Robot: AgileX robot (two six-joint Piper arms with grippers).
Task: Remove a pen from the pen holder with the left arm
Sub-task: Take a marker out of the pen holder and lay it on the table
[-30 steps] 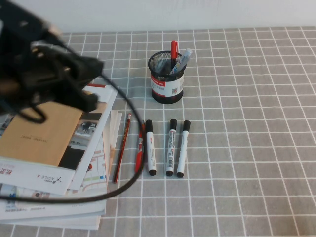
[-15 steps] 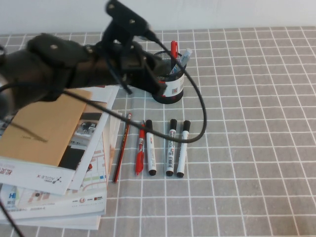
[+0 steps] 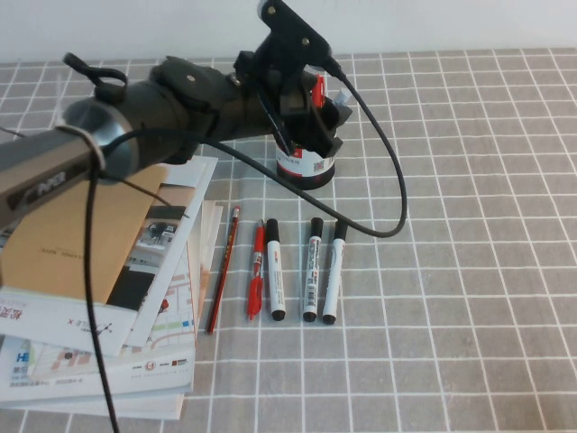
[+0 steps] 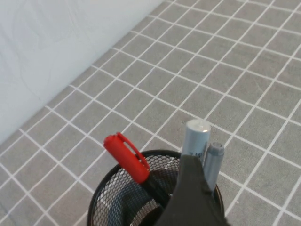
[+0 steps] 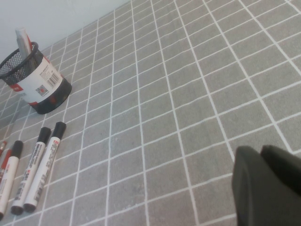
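Observation:
The black mesh pen holder (image 3: 308, 168) stands at the back middle of the tiled table. It holds a red pen (image 3: 317, 90) and two grey markers (image 3: 343, 94). My left gripper (image 3: 311, 117) hangs right over the holder's mouth, open, with nothing held. In the left wrist view one dark finger (image 4: 188, 193) reaches over the holder's rim (image 4: 101, 197), beside two grey markers (image 4: 196, 140) and the red pen cap (image 4: 127, 157); the other finger is out of frame. My right gripper (image 5: 260, 151) is shut, low over bare tiles, far from the holder (image 5: 35, 80).
In front of the holder lie a pencil (image 3: 224, 266), a red pen (image 3: 256, 271) and three black-capped white markers (image 3: 313, 269). A stack of papers with a brown notebook (image 3: 81, 244) covers the left side. The left arm's cable (image 3: 397, 189) loops over the tiles.
The left arm swung from over the papers at the left across to the pen holder, and its jaws came apart. The pens on the table stayed put.

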